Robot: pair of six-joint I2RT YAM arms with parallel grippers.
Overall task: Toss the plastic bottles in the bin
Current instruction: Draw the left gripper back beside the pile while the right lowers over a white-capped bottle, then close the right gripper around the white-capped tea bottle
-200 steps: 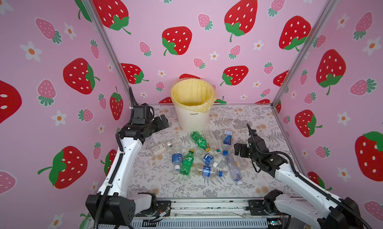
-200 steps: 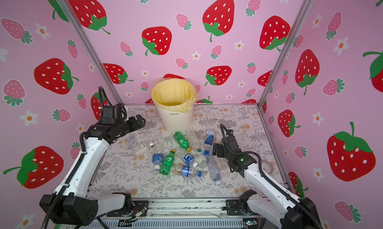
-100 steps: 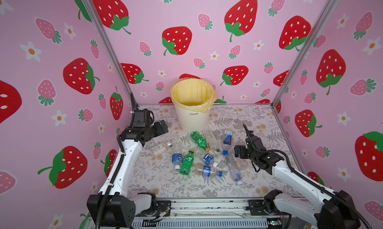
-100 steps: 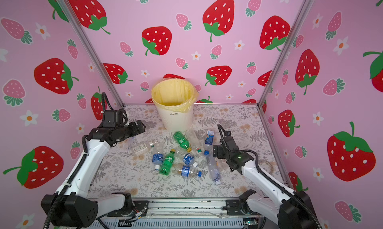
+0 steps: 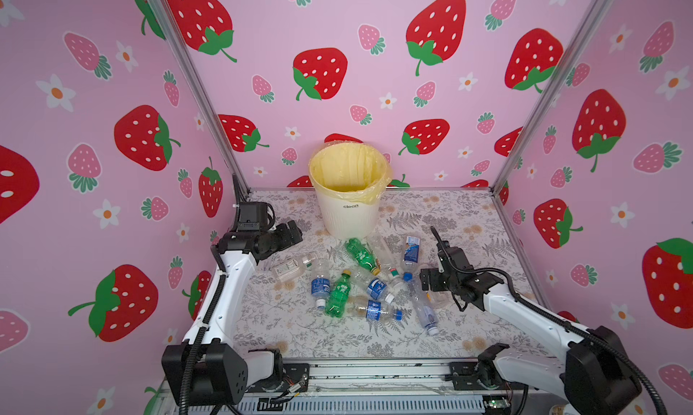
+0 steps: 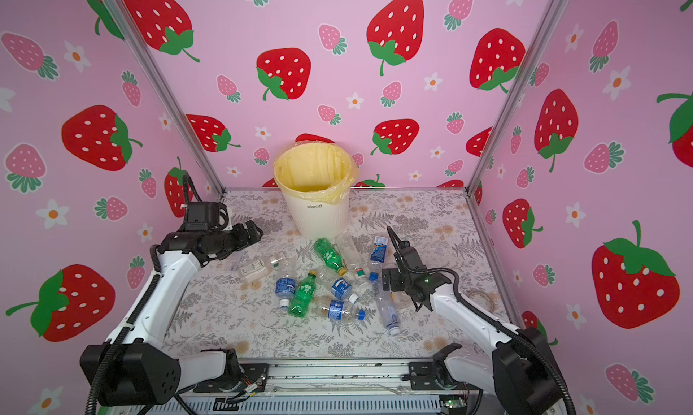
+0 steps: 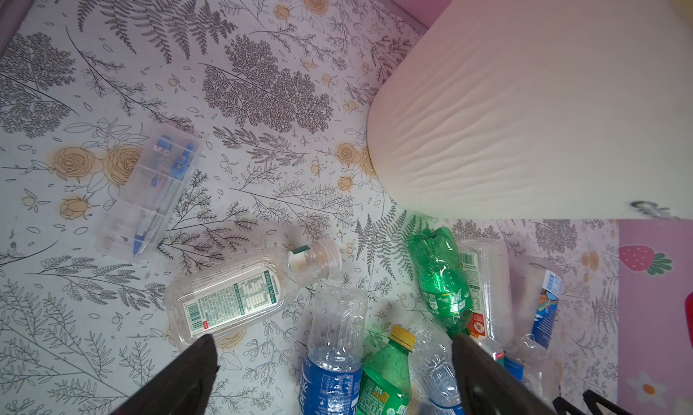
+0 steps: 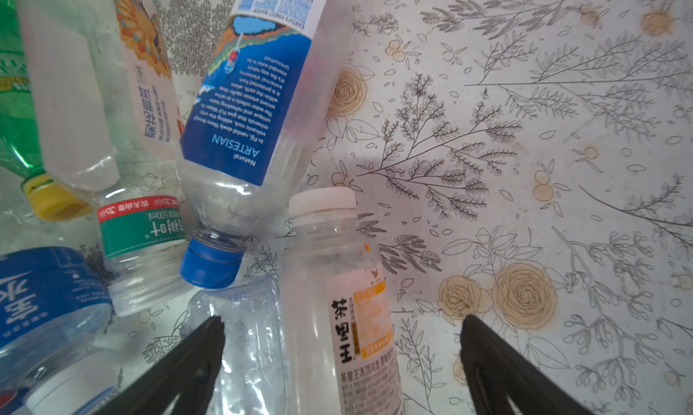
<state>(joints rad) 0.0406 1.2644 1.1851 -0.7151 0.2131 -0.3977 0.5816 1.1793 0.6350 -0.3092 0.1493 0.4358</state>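
As left gripper (image 7: 332,338) and right gripper (image 8: 342,321) hover fingers apart, empty, we judge the right should straddle the white-capped bottle (image 8: 330,281) squarely; the plastic bottles (image 5: 377,287) lie mid-frame in both top views, below the bin (image 5: 347,221).

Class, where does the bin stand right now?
In both top views the bin stands upright at the back middle of the table, just behind the scattered bottles.
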